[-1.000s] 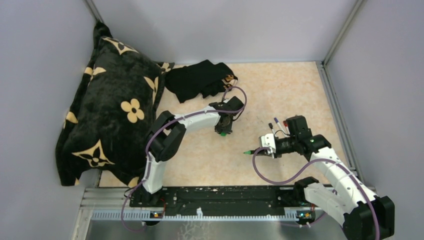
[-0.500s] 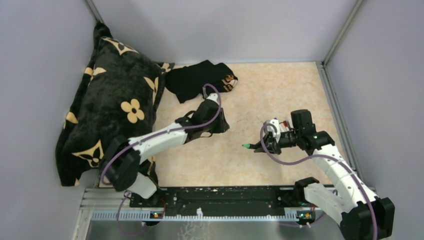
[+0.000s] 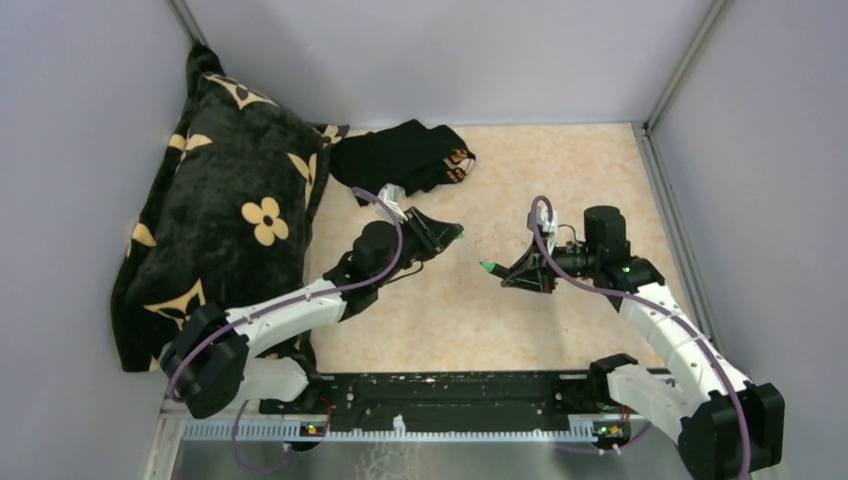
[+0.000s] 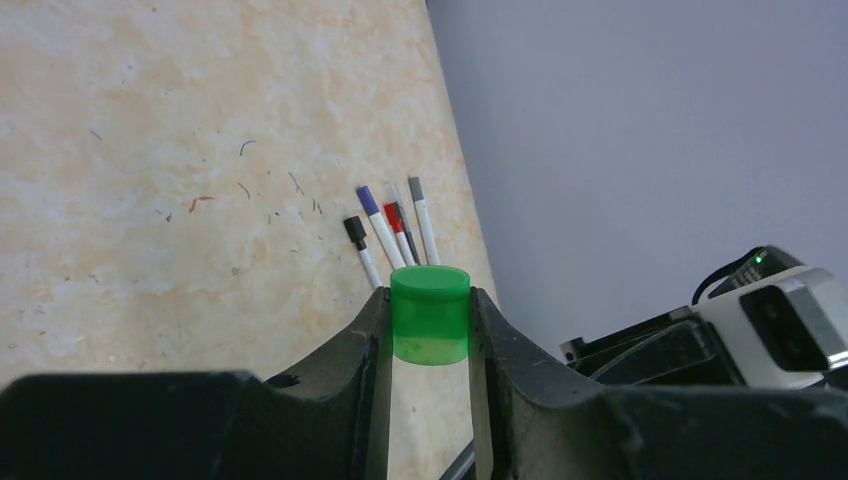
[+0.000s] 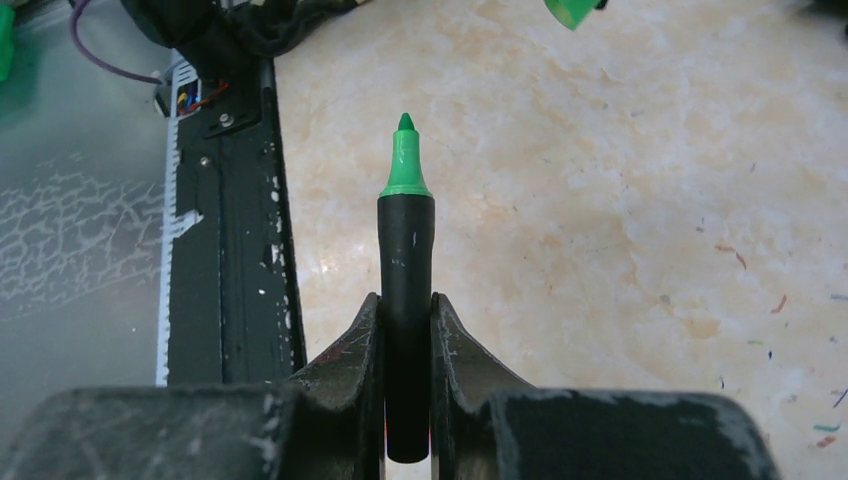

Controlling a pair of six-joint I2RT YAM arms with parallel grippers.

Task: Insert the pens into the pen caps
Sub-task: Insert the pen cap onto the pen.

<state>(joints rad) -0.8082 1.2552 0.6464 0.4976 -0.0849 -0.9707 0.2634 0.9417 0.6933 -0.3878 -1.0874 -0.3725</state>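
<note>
My left gripper (image 4: 428, 305) is shut on the green pen cap (image 4: 429, 313) and holds it above the table, pointing right (image 3: 455, 235). My right gripper (image 5: 407, 305) is shut on the black-barrelled marker (image 5: 406, 300), whose green tip (image 3: 488, 267) points left toward the cap, a short gap apart. The cap's edge shows at the top of the right wrist view (image 5: 573, 10). Several thin white pens (image 4: 392, 235) with black, purple, red and grey ends lie side by side on the table near the right wall, partly hidden behind the cap.
A black pillow with cream flowers (image 3: 225, 215) fills the left side. A black cloth (image 3: 400, 158) lies at the back. Grey walls close the table on three sides. The black base rail (image 3: 440, 395) runs along the near edge.
My left arm has swung up and turned, so the green cap now points right. My right gripper has moved up and back, bringing the marker's tip closer to the cap.
</note>
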